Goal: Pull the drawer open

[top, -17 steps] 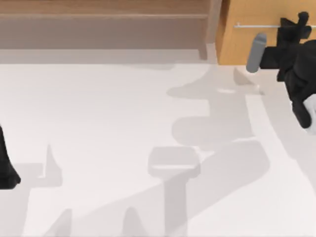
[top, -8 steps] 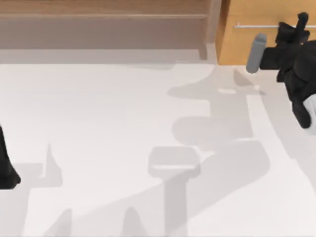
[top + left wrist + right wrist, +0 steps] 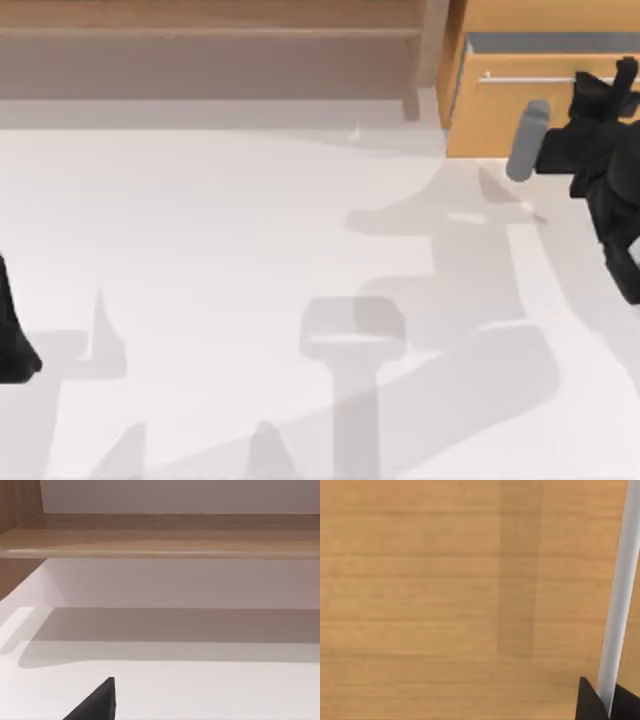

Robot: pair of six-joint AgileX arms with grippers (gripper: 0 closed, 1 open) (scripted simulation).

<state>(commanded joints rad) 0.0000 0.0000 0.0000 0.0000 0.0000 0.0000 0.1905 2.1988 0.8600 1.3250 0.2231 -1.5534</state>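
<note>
The drawer (image 3: 505, 120) is at the far right, a light orange-tan front panel that stands a little out from its cabinet, with a grey strip of its inside showing behind the top edge. A thin silver handle (image 3: 525, 78) runs across the panel. My right gripper (image 3: 608, 85) is shut on the right part of that bar. In the right wrist view the handle (image 3: 620, 590) crosses the wooden front (image 3: 445, 600), and the black fingertips (image 3: 590, 702) sit on either side of it. My left gripper (image 3: 14, 345) is parked at the table's left edge.
A darker brown shelf unit (image 3: 210, 50) runs along the far edge to the left of the drawer, and its board (image 3: 160, 535) also appears in the left wrist view. The white table (image 3: 250, 220) stretches between the two arms.
The drawer front has slid toward the near side with my right gripper on the handle, and a grey gap has opened behind the panel. The left arm has not moved.
</note>
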